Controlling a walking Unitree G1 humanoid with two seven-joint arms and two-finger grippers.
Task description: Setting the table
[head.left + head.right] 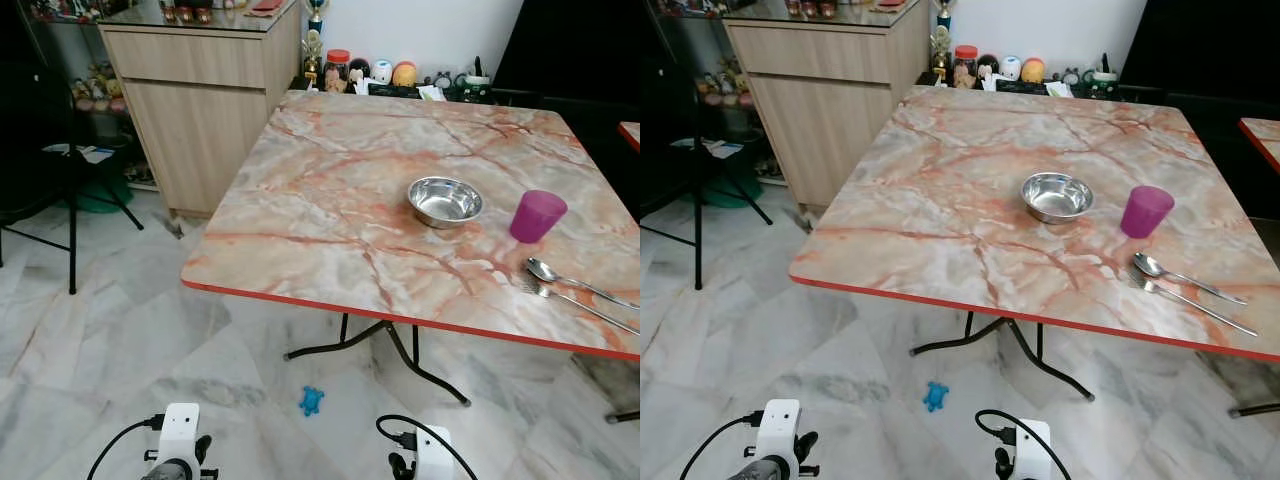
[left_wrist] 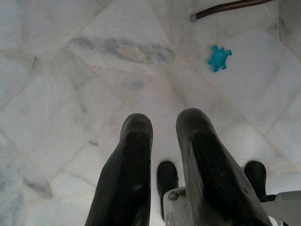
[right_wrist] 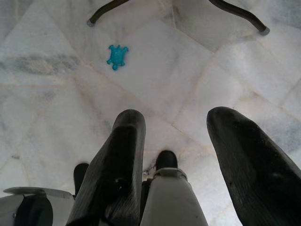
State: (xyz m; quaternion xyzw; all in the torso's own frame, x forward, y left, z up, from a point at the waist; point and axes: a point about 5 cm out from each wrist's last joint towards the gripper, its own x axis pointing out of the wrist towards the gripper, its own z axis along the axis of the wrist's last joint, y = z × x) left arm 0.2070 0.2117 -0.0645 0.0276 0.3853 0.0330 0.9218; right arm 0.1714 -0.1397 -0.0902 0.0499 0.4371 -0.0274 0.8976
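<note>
A marble-patterned table (image 1: 330, 190) with a red rim stands ahead of me. On its right part rest a steel bowl (image 1: 445, 201), a purple cup (image 1: 537, 216), and a spoon (image 1: 575, 280) beside a fork (image 1: 570, 298) near the front edge. Both arms hang low, well short of the table. My left gripper (image 2: 164, 123) points at the marble floor, its fingers a little apart with nothing between them. My right gripper (image 3: 178, 115) is also over the floor, fingers spread wide and empty.
A small blue turtle toy (image 1: 311, 401) lies on the floor by the table's black metal legs (image 1: 400, 350). A wooden cabinet (image 1: 205, 100) stands at the back left, a black chair (image 1: 70, 190) further left. Jars and figurines (image 1: 370, 72) line the far wall.
</note>
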